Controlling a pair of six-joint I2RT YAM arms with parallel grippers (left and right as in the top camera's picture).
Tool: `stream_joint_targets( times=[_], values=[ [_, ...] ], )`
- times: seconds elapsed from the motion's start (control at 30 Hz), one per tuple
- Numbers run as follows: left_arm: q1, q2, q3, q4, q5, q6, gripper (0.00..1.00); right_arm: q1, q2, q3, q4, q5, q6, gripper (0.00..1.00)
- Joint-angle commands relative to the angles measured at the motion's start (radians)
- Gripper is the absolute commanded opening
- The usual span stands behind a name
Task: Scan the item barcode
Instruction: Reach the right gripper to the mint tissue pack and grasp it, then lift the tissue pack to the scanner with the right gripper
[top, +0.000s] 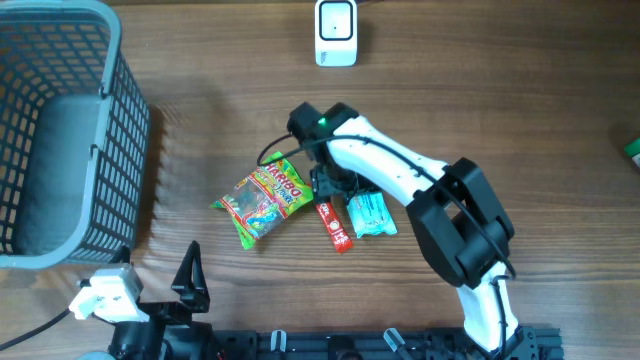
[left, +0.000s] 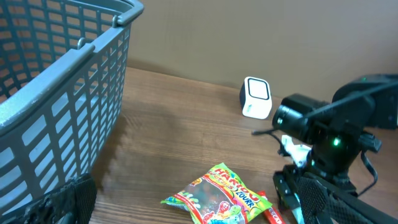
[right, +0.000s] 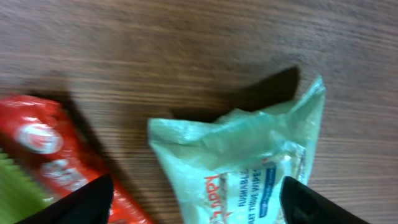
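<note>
Three items lie mid-table: a green gummy bag (top: 262, 198), a red bar (top: 335, 225) and a pale teal wipes pack (top: 372, 213). The white scanner (top: 336, 30) stands at the far edge, also in the left wrist view as the scanner (left: 255, 98). My right gripper (top: 343, 190) hangs open just above the items. Its wrist view shows the wipes pack (right: 249, 162) flat on the wood between the spread fingers of the gripper (right: 199, 205), with the red bar (right: 50, 155) to the left. My left gripper (top: 150, 292) is open at the near edge, and the gummy bag (left: 217, 196) lies ahead of it.
A large grey plastic basket (top: 110, 150) takes up the left side, with its wall (left: 74, 106) close to my left gripper. A green object (top: 633, 148) shows at the right edge. Bare wood lies between the items and the scanner.
</note>
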Motion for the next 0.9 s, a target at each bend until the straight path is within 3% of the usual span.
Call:
stream_joint_targets(
  times=[0.0, 0.13, 0.17, 0.23, 0.27, 0.4, 0.5, 0.57, 0.63, 0.67, 0.8, 0.87],
  values=[
    [-0.006, -0.002, -0.002, 0.003, 0.008, 0.009, 1.0, -0.02, -0.003, -0.065, 0.001, 0.127, -0.019, 0.75],
    [-0.006, -0.002, -0.002, 0.003, 0.008, 0.009, 1.0, -0.044, -0.003, -0.168, 0.073, 0.126, -0.019, 0.63],
    [-0.006, -0.002, -0.002, 0.003, 0.008, 0.009, 1.0, -0.044, -0.003, -0.195, 0.092, 0.126, -0.019, 0.54],
    [-0.006, -0.002, -0.002, 0.003, 0.008, 0.009, 1.0, -0.044, -0.003, -0.239, 0.109, 0.126, -0.018, 0.13],
    [-0.006, -0.002, -0.002, 0.003, 0.008, 0.009, 1.0, -0.044, -0.003, -0.242, 0.106, 0.12, -0.015, 0.04],
    [-0.006, -0.002, -0.002, 0.003, 0.008, 0.009, 1.0, -0.044, -0.006, -0.198, 0.077, 0.01, -0.027, 0.04],
    [-0.006, -0.002, -0.002, 0.003, 0.008, 0.009, 1.0, -0.055, -0.011, -0.048, -0.043, -0.219, -0.202, 0.04],
    [-0.006, -0.002, -0.002, 0.003, 0.008, 0.009, 1.0, -0.075, -0.019, 0.045, -0.096, -0.511, -0.416, 0.04],
    [-0.006, -0.002, -0.002, 0.003, 0.008, 0.009, 1.0, -0.121, -0.028, 0.134, -0.156, -0.966, -0.748, 0.04],
    [-0.006, -0.002, -0.002, 0.003, 0.008, 0.009, 1.0, -0.183, -0.028, 0.151, -0.176, -1.299, -0.975, 0.04],
    [-0.006, -0.002, -0.002, 0.003, 0.008, 0.009, 1.0, -0.232, -0.024, 0.125, -0.096, -1.539, -0.977, 0.04],
    [-0.006, -0.002, -0.002, 0.003, 0.008, 0.009, 1.0, -0.244, -0.024, 0.125, -0.017, -1.622, -0.756, 0.04]
  ],
)
